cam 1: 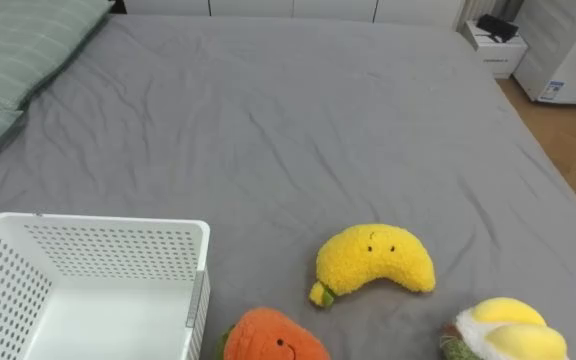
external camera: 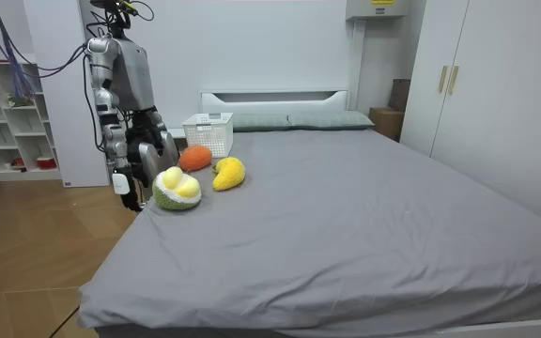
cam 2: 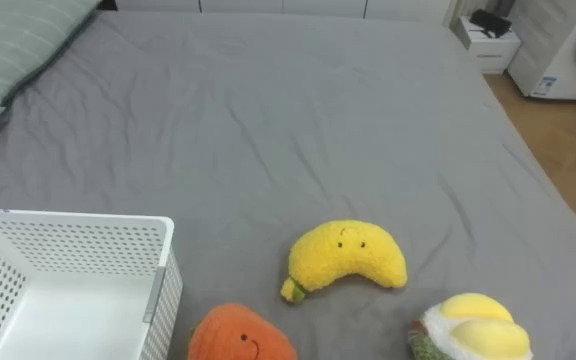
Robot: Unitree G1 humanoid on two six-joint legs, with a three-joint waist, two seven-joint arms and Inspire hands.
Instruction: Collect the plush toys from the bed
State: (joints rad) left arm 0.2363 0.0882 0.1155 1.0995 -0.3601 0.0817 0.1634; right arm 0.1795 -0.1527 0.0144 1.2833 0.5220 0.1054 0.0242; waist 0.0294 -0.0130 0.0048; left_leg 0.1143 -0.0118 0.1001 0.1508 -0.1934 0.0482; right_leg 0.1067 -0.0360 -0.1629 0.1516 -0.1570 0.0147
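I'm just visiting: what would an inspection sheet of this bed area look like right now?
Surface: grey bed, sheet slightly creased.
Job's things: banana toy, orange toy, yellow-green toy lie on the bed; white basket beside them, visible part empty.
Clutter: nothing seen.
Robot hands: right robot hand and left robot hand hang low by the bed edge.
Cables: nothing seen on the bed.
Surroundings: pillows, nightstand, shelves, wardrobe.

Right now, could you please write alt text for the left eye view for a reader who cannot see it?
Three plush toys lie on a grey bed: a yellow banana, an orange toy at its lower left and a yellow-and-green toy at lower right. An empty white basket stands at the lower left, and striped pillows lie at the upper left.
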